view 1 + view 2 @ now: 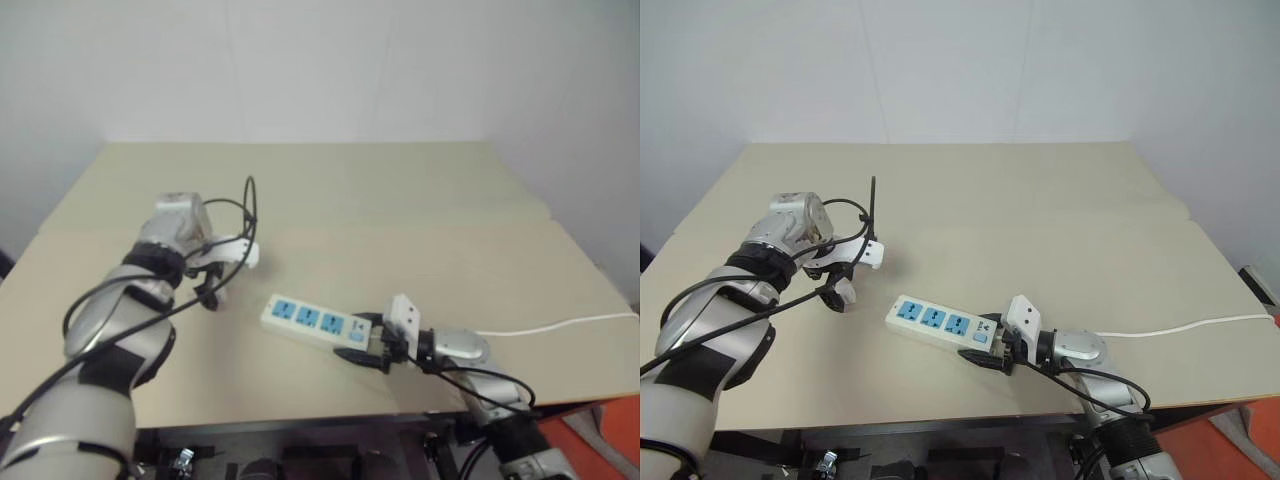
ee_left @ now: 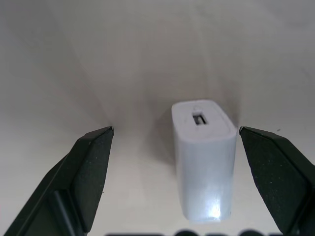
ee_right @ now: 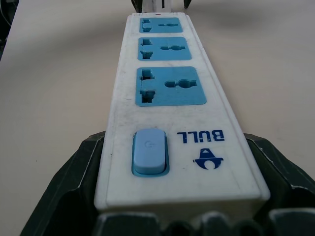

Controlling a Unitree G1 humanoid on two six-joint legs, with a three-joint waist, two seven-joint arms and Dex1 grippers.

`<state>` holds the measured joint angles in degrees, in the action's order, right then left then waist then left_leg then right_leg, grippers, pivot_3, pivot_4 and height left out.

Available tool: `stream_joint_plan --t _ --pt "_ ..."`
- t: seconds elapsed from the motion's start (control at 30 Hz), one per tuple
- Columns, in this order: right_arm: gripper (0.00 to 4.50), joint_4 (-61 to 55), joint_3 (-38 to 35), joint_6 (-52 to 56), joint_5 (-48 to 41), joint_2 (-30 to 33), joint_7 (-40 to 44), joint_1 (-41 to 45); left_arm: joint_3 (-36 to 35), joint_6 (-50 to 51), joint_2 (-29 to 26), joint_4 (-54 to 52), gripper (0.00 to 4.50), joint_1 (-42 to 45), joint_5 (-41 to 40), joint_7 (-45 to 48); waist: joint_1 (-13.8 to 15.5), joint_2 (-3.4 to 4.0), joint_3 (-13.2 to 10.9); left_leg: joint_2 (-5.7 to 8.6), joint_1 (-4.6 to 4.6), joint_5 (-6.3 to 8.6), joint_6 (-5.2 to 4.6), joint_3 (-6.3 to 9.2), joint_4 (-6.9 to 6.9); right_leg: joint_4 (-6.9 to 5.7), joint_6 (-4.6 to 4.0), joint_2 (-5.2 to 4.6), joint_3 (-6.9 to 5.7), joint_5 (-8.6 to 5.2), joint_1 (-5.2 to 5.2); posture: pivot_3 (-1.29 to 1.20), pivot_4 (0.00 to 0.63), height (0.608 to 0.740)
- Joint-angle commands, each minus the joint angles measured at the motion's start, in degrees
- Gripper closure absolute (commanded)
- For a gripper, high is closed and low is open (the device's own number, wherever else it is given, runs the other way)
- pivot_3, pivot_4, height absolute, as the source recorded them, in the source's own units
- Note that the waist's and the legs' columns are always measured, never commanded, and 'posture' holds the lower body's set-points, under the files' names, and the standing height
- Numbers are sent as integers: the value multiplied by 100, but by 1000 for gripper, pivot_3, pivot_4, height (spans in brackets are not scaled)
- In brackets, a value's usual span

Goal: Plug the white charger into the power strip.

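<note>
Small white plastic charger block [image 2: 203, 157] centre-frame between wide-apart left gripper [image 2: 189, 147] fingers, off-centre; right gripper [image 3: 179, 196] clamped on white three-socket power strip [image 3: 167, 88].

Left arm [image 1: 110, 340]: silver-grey rounded segments with black bands at the joints, ending in a metallic cylindrical wrist. Loose black cables loop along its outside, one arching up above the wrist. Left gripper [image 2: 174, 147]: white housing; two black fingers [image 2: 91, 169], wedge-shaped, matte, tapering to blunt angled tips.

Right arm [image 1: 490, 385]: shorter visible length, with a polished silver dome-shaped wrist joint and black collars; thin black cables curl beside it. Right gripper [image 3: 179, 162]: small white box housing, black fingers [image 3: 74, 182] with broad, faceted, slightly glossy bases.
</note>
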<state>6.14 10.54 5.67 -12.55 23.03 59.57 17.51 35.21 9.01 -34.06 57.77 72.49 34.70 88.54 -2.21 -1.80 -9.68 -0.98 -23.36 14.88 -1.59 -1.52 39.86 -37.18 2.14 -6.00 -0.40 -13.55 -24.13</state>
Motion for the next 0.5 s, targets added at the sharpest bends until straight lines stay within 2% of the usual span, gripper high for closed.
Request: stream_joint_plan --t 0.03,0.5 --pt "1074 -51 177 160 13 -4 32 -163 21 43 9 -48 26 140 75 43 3 0 0 0 0 0 0 0 0 0 0 0 0 0 0 0 150 740" --pt "1074 -142 234 194 11 -143 -128 -267 25 36 298 63 26 179 218 -97 6 -2 5 0 9 0 0 0 1 1 0 0 1 0 6 0 150 740"
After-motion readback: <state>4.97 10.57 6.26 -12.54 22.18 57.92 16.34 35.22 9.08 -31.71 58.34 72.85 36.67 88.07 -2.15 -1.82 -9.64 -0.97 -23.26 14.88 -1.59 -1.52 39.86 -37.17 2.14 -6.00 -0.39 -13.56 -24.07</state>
